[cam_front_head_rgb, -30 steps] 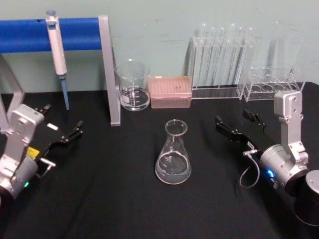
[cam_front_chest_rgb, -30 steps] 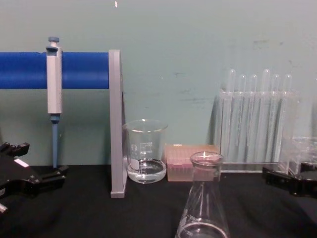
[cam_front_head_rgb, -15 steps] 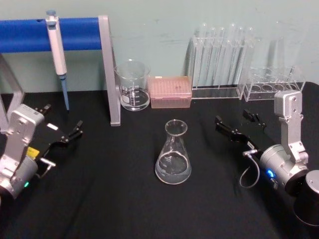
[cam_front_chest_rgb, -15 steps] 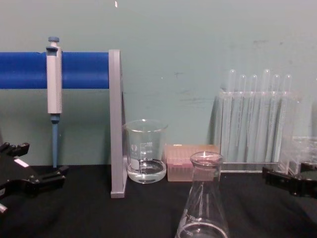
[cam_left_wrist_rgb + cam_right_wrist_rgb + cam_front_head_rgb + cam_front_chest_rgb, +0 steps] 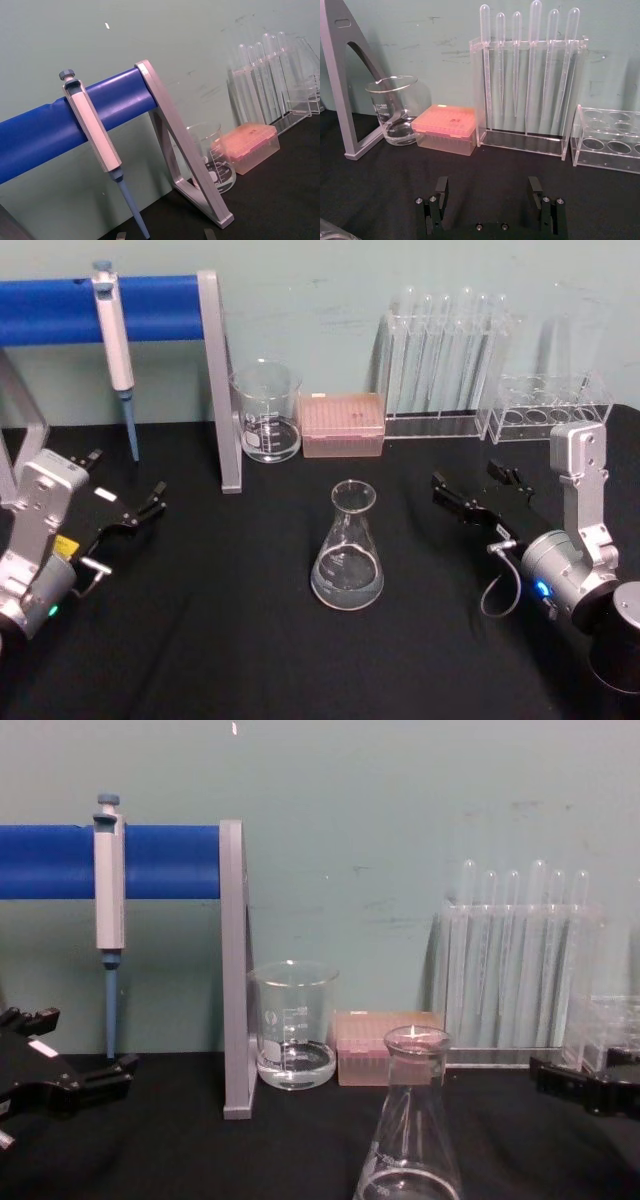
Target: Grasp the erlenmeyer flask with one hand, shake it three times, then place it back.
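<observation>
The erlenmeyer flask (image 5: 348, 550) stands upright in the middle of the black table with a little clear liquid in its base; from the chest it looms low and central (image 5: 412, 1130). My right gripper (image 5: 475, 480) is held open above the table to the flask's right, well apart from it, with its jaws spread wide (image 5: 488, 186) and nothing between them. In the chest view the right gripper (image 5: 585, 1068) sits at the right edge. My left gripper (image 5: 125, 485) lies open at the far left (image 5: 75, 1050), also empty.
A glass beaker (image 5: 266, 410) and a pink tip box (image 5: 342, 424) stand behind the flask. A pipette (image 5: 115, 340) hangs on the blue-barred stand (image 5: 150, 308) at back left. A clear rack of droppers (image 5: 440, 360) and a tube rack (image 5: 545, 405) stand at back right.
</observation>
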